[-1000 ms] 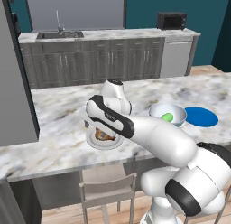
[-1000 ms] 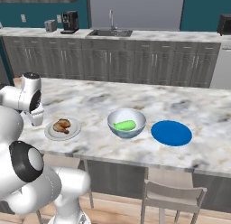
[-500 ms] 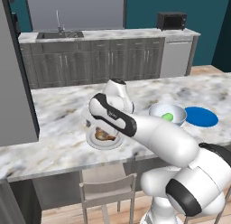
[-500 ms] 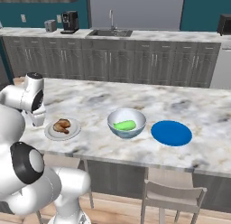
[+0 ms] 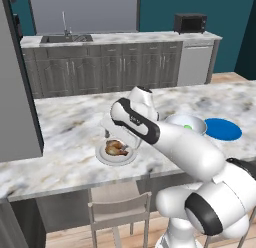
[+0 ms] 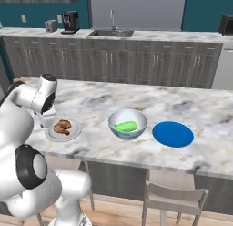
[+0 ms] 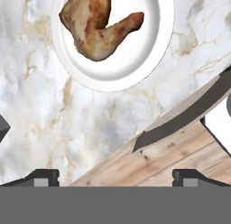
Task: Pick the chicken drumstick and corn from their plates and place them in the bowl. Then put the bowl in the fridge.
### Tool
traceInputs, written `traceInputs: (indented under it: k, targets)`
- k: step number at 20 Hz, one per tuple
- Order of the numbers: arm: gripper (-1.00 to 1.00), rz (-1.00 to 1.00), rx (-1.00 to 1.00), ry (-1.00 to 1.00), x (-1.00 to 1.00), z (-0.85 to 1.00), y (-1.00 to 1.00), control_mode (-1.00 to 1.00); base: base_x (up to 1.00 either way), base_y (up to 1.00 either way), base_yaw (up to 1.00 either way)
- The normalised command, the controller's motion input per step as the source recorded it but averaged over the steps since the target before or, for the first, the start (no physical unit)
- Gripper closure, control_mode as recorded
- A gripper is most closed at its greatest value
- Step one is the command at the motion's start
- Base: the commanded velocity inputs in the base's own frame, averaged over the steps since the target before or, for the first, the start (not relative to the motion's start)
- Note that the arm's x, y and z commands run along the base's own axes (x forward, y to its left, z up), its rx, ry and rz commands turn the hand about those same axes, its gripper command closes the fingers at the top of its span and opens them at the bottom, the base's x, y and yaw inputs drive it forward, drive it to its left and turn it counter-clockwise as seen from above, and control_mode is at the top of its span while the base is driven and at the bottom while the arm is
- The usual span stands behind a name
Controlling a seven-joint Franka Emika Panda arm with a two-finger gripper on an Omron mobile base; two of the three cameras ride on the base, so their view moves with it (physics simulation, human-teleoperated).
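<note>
Chicken drumstick lies on the pale plate, close to the near edge of the desk, toward the left end as the right base view shows it. The meat is reddish brown, thick at one end and tapering to a thin bone end. Nothing touches it.

The hand hangs above the desk edge just beside that plate, with its two fingers spread wide apart and nothing between them. In the hand view the fingertips sit at the bottom, one over the marble and the other over the wooden floor past the desk's edge, and the plate lies further up the picture, clear of both. In the left base view the hand is low over the plate, partly hidden by the arm's wrist.

The corn lies inside the bowl, a light green cob resting against the whitish inner wall. The bowl stands near the middle of the desk, to the right of the pale plate and apart from it. The blue plate lies flat on the right of the bowl, just beside it.

A chair stands under the near edge of the desk below the blue plate.
</note>
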Motion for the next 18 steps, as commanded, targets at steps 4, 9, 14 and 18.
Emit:
traceInputs:
  k: [4,9,14,18]
  targets:
    - [-1.00,0.04,0.02,0.00,0.10,0.00,-0.19,-1.00,0.00,0.00,0.00]
    - [-1.00,0.13,-0.05,-0.07,0.10,0.00,-0.16,-1.00,0.00,0.00,0.00]
    - [-1.00,0.27,-0.16,-0.19,0.00,0.00,-0.09,-1.00,0.00,0.00,0.00]
    - [-1.00,0.29,-0.19,-0.23,0.00,0.00,-0.06,-1.00,0.00,0.00,0.00]
